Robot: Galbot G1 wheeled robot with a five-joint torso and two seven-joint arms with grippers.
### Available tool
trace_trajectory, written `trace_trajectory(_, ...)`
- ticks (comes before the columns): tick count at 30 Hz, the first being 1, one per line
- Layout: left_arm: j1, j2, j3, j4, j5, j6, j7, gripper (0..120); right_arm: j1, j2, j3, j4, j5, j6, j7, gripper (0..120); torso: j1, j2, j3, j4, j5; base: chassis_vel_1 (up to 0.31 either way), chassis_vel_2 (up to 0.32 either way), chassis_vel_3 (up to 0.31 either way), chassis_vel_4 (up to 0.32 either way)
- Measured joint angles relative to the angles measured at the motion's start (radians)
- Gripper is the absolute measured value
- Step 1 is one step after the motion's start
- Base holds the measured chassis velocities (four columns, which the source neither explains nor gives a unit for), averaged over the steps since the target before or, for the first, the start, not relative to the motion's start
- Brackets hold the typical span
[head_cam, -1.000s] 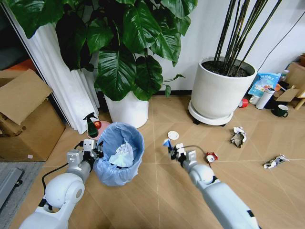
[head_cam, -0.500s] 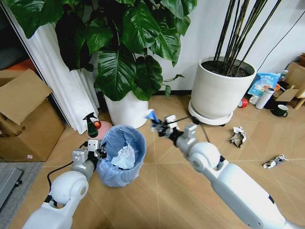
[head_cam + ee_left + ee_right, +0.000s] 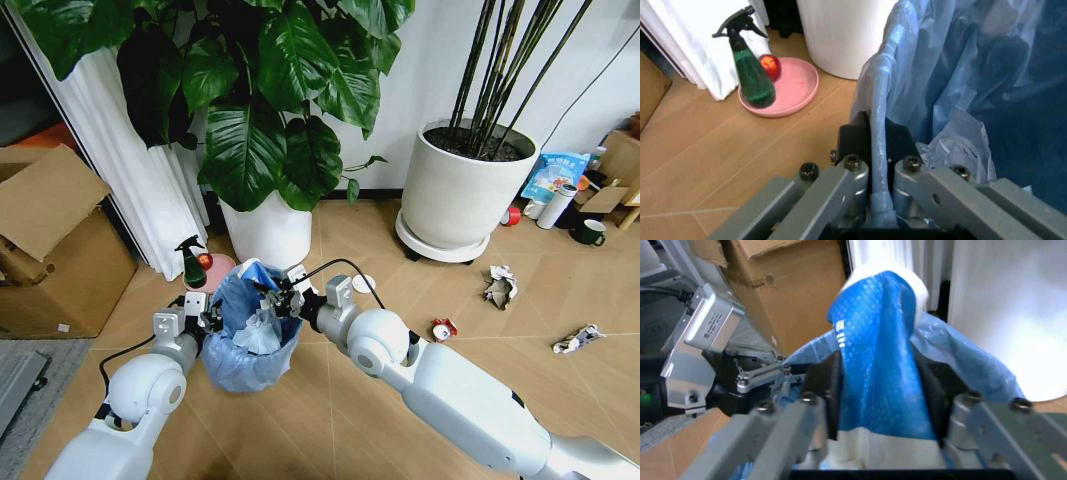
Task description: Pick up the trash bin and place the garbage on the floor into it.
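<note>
A: Where writing is concerned, what can we read?

B: Very little. We see dark print on the side of the cardboard box [image 3: 783, 275] in the right wrist view, and a printed plate on the left arm's housing there, but we cannot make out either. The blue pouch [image 3: 553, 172] beside the right-hand white pot [image 3: 455, 195] carries printing too small for us to read.

A: State the condition of each tool.

B: The left gripper [image 3: 205, 312] is clenched on the rim of the trash bin [image 3: 235, 360]; in the left wrist view we see the bag-covered rim running between its closed fingers [image 3: 855, 137]. The right gripper [image 3: 272, 297] is opening to release a blue-and-white wrapper [image 3: 873, 375] and sits over the bin's mouth.

A: Where are the task items?

B: The bin stands in front of the large leafy plant's white pot [image 3: 265, 232], with crumpled white paper [image 3: 258, 335] inside it. On the floor [image 3: 330, 420] we count a white disc [image 3: 364, 284], a crushed red can [image 3: 442, 329], a crumpled wrapper [image 3: 499, 286] and another scrap of litter [image 3: 578, 340] farther right.

A: Describe the surface and room.

B: Tan planks in a chevron pattern. A green spray bottle [image 3: 752, 75] stands on a pink dish [image 3: 795, 90] holding a red fruit [image 3: 770, 66]. White curtain [image 3: 130, 170] and boxes lie to the left; a dark mug [image 3: 590, 232] is at the far right.
</note>
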Motion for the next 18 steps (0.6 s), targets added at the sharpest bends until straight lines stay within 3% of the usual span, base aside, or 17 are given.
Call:
trace_trajectory(2,-0.001,-0.003,0.000,0.000,0.000,0.000,0.000,0,0.000,-0.001,0.000,0.002,0.001,0.000,0.001,49,0.000,0.000,0.000,0.0000,0.0000,0.000,0.000,0.000,0.000)
trace_trajectory(5,-0.002,-0.005,0.002,0.001,0.000,0.001,0.000,0,-0.001,-0.003,0.001,0.005,0.001,0.000,0.001,55,0.000,0.000,0.000,0.0000,0.0000,0.000,0.000,0.000,0.000)
trace_trajectory(7,-0.003,-0.005,0.003,0.001,0.001,0.001,0.000,0,-0.005,-0.007,0.004,0.009,0.001,0.000,0.001,68,0.000,0.000,0.000,0.0000,0.0000,0.000,0.000,0.000,0.000)
trace_trajectory(10,-0.003,-0.005,0.003,0.001,0.001,0.001,0.000,0,-0.011,-0.005,0.017,0.013,0.001,0.001,0.010,76,0.000,0.000,0.000,0.0000,0.0000,0.000,0.000,0.000,0.000)
trace_trajectory(12,0.001,-0.003,-0.001,-0.002,0.001,0.001,0.000,0,-0.026,-0.002,0.063,0.018,0.005,0.001,0.031,88,0.000,0.000,0.000,0.0002,0.0001,0.000,0.000,0.000,0.000)
trace_trajectory(18,0.017,-0.003,-0.013,-0.011,0.006,-0.003,0.001,0,-0.099,-0.028,0.195,0.016,-0.080,-0.032,0.056,99,0.000,0.000,0.000,0.0003,0.0001,0.000,0.000,0.000,0.000)
